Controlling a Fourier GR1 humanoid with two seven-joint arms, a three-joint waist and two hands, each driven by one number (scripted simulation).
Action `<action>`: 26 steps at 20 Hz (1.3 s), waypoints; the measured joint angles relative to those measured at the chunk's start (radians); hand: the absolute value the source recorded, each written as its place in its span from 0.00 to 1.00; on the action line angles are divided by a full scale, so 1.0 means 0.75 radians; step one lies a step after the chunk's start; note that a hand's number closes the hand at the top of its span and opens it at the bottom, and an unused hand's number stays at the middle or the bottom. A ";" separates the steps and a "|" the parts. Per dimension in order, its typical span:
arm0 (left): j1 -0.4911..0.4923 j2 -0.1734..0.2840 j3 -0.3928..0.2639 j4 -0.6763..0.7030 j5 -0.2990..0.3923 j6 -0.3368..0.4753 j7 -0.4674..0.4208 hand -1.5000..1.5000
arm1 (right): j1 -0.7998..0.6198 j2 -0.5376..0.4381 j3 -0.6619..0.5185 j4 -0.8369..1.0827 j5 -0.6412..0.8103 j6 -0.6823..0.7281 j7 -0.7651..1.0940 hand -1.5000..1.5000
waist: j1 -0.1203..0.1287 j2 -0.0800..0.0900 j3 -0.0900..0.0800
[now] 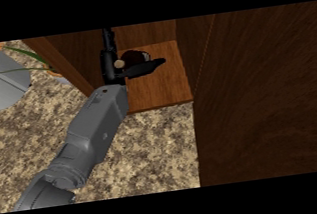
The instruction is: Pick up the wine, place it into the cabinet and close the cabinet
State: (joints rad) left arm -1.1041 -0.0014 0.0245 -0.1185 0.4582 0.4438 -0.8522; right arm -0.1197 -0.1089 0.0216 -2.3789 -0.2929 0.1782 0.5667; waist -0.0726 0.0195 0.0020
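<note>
Speckled counter (152, 145), open wooden cabinet (160, 86) ahead; one hand (123, 69), side unclear, fingers (148, 66) straight beside mostly hidden wine bottle (135, 56) over shelf; door (272, 94) right.

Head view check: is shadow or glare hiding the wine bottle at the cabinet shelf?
Head view: no glare. The dark wine bottle lies in shade at the back of the light brown wooden shelf and blends with the black left hand, so the grip cannot be judged. The dark wooden cabinet door at right is dim. The speckled stone counter is evenly lit.
</note>
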 measured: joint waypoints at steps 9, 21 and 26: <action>0.023 0.000 -0.021 -0.024 0.023 -0.098 -0.029 0.00 | 0.027 0.019 0.045 0.001 0.006 -0.001 -0.018 0.00 | -0.004 -0.007 0.001; 0.132 0.000 -0.181 -0.168 0.228 -0.151 -0.014 0.00 | 0.024 0.018 0.058 -0.005 0.014 -0.020 -0.002 0.00 | -0.001 -0.023 -0.001; 0.294 0.002 -0.349 -0.333 0.354 -0.101 0.004 0.00 | 0.039 0.008 0.043 -0.013 0.015 -0.020 -0.006 0.00 | 0.020 -0.028 -0.002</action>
State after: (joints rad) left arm -0.8839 -0.0001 -0.2374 -0.3681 0.7240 0.3684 -0.8491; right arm -0.0902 -0.1031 0.0539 -2.3884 -0.2814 0.1635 0.5623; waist -0.0573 -0.0013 0.0002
